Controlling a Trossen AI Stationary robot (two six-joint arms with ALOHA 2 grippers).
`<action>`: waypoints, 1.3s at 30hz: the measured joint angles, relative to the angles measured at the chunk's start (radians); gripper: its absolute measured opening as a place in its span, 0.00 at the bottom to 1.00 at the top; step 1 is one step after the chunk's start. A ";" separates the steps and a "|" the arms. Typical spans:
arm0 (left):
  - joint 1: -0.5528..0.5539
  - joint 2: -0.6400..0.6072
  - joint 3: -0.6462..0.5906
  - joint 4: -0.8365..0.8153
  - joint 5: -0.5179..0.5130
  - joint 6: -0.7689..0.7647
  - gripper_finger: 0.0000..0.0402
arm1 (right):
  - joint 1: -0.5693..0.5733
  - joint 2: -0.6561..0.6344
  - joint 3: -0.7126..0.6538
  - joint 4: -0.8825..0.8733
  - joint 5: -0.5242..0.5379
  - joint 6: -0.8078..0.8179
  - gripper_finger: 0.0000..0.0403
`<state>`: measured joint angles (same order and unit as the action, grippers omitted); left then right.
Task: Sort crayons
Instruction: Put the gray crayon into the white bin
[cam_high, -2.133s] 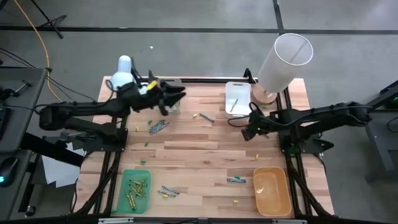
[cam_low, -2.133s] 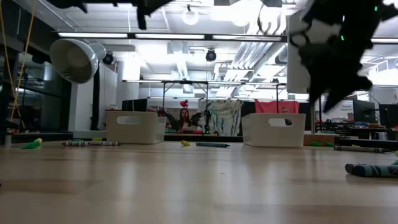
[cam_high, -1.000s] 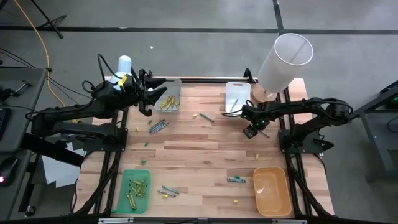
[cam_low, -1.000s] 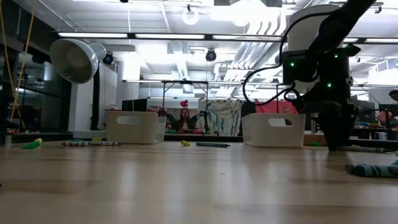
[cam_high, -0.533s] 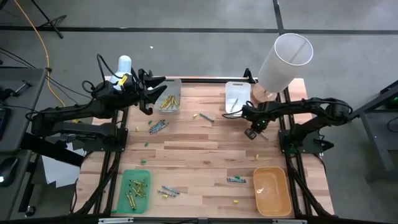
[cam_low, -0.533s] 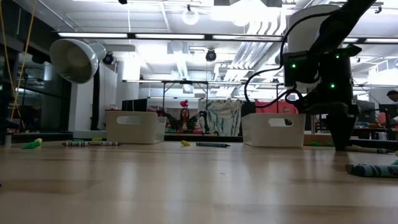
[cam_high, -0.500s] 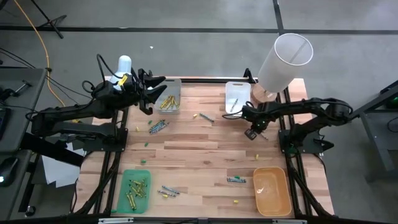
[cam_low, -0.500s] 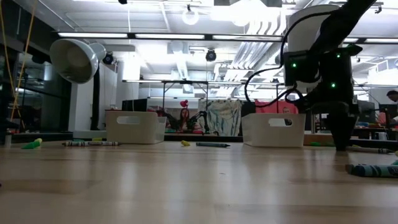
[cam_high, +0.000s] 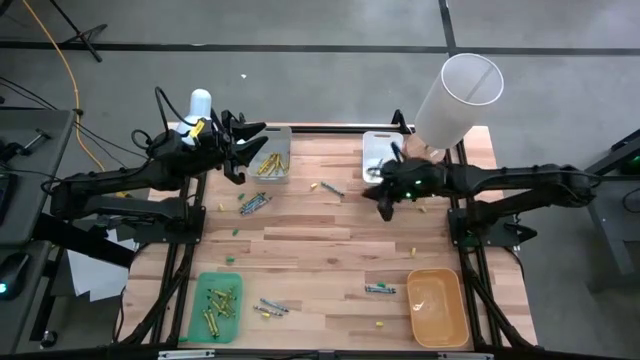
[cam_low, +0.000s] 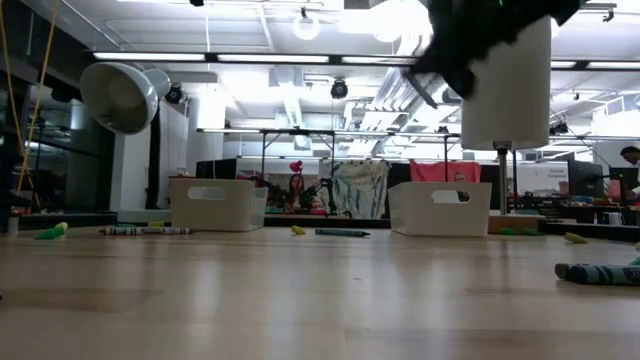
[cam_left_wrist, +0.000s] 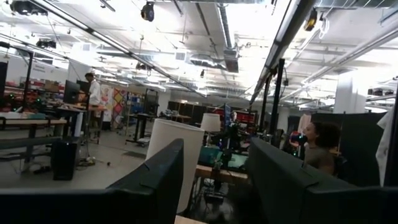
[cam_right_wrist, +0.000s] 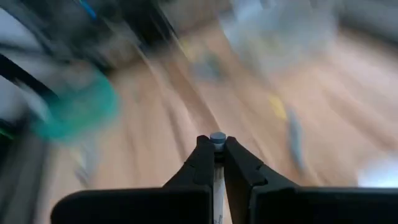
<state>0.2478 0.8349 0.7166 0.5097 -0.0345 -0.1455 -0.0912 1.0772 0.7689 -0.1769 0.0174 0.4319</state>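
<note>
My right gripper (cam_right_wrist: 217, 147) is shut on a thin grey crayon and hangs above the table's middle right (cam_high: 383, 207), near the far right white tray (cam_high: 378, 150). My left gripper (cam_left_wrist: 214, 155) stands open with nothing between its fingers. It is raised by the far left white tray (cam_high: 276, 172), which holds yellow crayons, and points out into the room. Loose crayons lie on the wood: a cluster (cam_high: 252, 203), a pair (cam_high: 327, 187), another bunch (cam_high: 270, 306) and teal ones (cam_high: 379, 289). A green tray (cam_high: 200, 312) holds several yellow-green crayons. My right gripper pinches the grey crayon between its two fingers. The crayon lies along the fingers, and its round end (cam_right_wrist: 217, 137) sticks out just past the fingertips. The fingers slant down toward the table's left. The crayon is lifted clear of the table.
An orange tray (cam_high: 457, 322) sits at the near right. A white lamp shade (cam_high: 455, 95) stands over the far right corner. Small yellow bits (cam_high: 408, 250) and green specks (cam_high: 232, 232) dot the wood. Bare wood lies in the table's middle.
My right gripper has risen off the table near the far right tray and swung toward the table's left. It has tipped from pointing straight down to a forward slant.
</note>
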 joint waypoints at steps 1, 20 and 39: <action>0.000 0.000 0.000 -0.005 0.000 0.000 0.42 | 0.004 -0.004 -0.005 0.094 0.000 -0.009 0.01; 0.000 0.000 0.000 -0.103 0.000 -0.060 0.42 | 0.007 0.018 -0.012 0.484 -0.027 -0.104 0.01; 0.000 0.000 0.000 -0.177 0.031 -0.218 0.42 | 0.007 0.018 -0.012 0.608 -0.049 -0.180 0.01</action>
<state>0.2481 0.8349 0.7170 0.3328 -0.0032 -0.3640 -0.0841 1.0950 0.7567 0.4315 -0.0315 0.2523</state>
